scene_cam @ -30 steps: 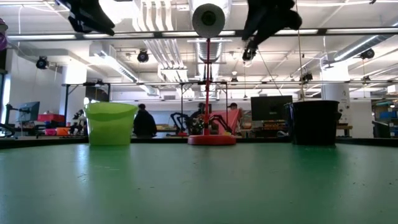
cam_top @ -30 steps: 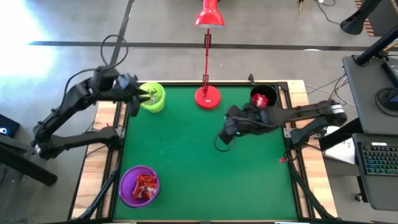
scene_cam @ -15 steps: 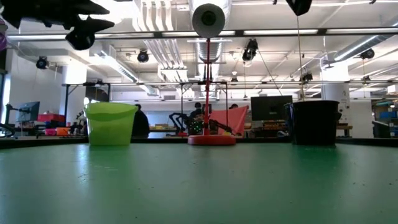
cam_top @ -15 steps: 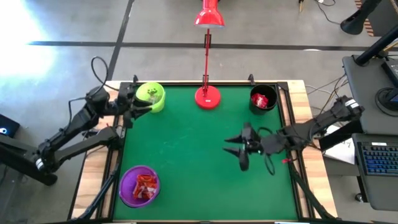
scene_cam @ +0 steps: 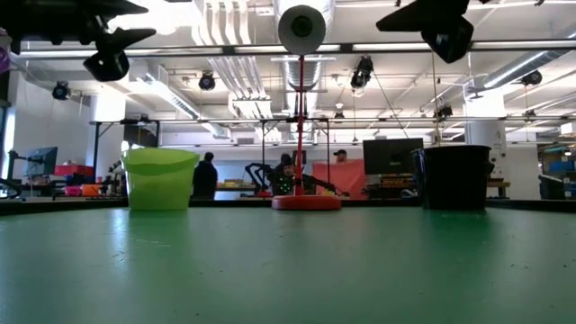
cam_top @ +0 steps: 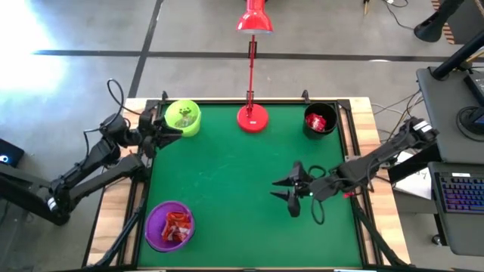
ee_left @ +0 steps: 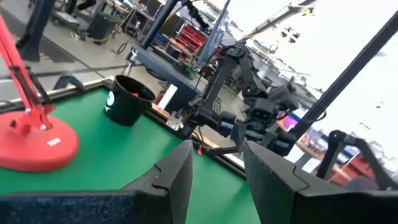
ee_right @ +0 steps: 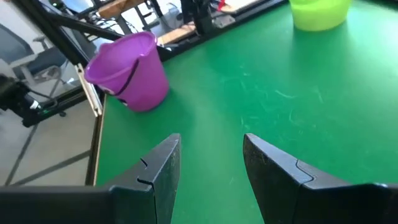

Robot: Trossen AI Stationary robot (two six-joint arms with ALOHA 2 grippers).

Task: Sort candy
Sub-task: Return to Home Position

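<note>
a lime cup (scene_cam: 161, 178), a red lamp (cam_top: 252, 118) and a black cup (scene_cam: 454, 176) stand well apart along one edge of the green bench (cam_top: 227, 181). a purple cup (ee_right: 127, 73) sits near the opposite edge, on the lime cup's side. a person (scene_cam: 205, 175) stands beyond.

Lamp (cam_top: 252, 118) between two cups (cam_top: 186, 131), candy (cam_top: 318, 121) inside.
</note>
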